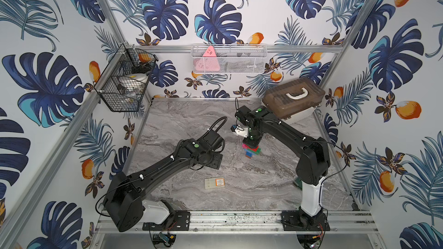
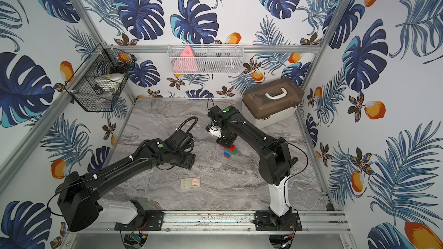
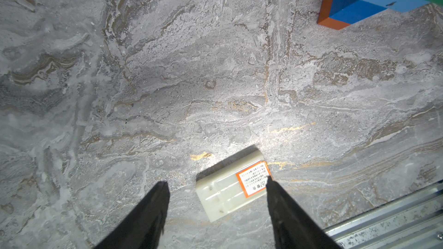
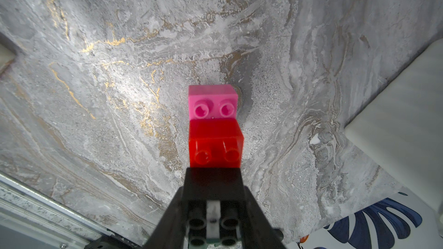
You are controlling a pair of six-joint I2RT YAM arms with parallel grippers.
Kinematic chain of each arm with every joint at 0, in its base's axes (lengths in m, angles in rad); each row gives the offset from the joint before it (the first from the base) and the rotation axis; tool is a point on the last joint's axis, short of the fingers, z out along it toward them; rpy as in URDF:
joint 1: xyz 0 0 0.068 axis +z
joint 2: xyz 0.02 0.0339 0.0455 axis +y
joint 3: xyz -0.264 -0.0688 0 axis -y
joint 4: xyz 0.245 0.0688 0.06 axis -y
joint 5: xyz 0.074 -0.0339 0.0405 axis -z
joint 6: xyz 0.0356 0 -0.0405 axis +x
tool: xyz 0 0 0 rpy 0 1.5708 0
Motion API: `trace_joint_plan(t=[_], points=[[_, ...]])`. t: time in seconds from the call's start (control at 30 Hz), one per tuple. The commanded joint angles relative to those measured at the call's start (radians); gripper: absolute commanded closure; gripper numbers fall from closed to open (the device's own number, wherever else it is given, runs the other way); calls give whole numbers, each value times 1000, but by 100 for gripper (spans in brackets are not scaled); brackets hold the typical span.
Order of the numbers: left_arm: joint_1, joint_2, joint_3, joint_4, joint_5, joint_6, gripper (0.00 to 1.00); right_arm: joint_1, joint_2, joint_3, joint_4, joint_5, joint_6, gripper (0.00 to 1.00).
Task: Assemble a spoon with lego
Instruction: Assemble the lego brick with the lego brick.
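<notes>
**Right jaws on spoon, left jaws free**

Right jaws are pinched on the black brick (image 4: 213, 183) that caps the spoon (image 1: 251, 151). In the wrist view the red brick (image 4: 215, 144) and pink brick (image 4: 212, 103) step out beyond it. The spoon stands upright mid-worktop (image 1: 187, 120), orange end down.

Left jaws are spread and hold nothing, over bare worktop well apart from the spoon. A flat beige box (image 1: 214, 183) lies near them, toward the front rail (image 1: 239, 219). A brown-lidded box (image 1: 293, 97) sits in the rear right corner.
</notes>
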Motion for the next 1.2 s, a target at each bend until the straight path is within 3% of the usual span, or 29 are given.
trace_joint_plan(t=[0.0, 0.4, 0.67, 1.17], points=[[-1, -3, 2, -11, -22, 19, 30, -4, 9, -1, -16, 2, 11, 74], [0, -6, -4, -13, -24, 21, 30, -41, 8, -60, -18, -79, -2, 75], [0, -5, -6, -20, -39, 20, 30, -42, 49, -62, -19, -57, 7, 74], [1, -7, 6, -29, -46, 23, 30, -24, 10, 16, 2, -40, 13, 52]])
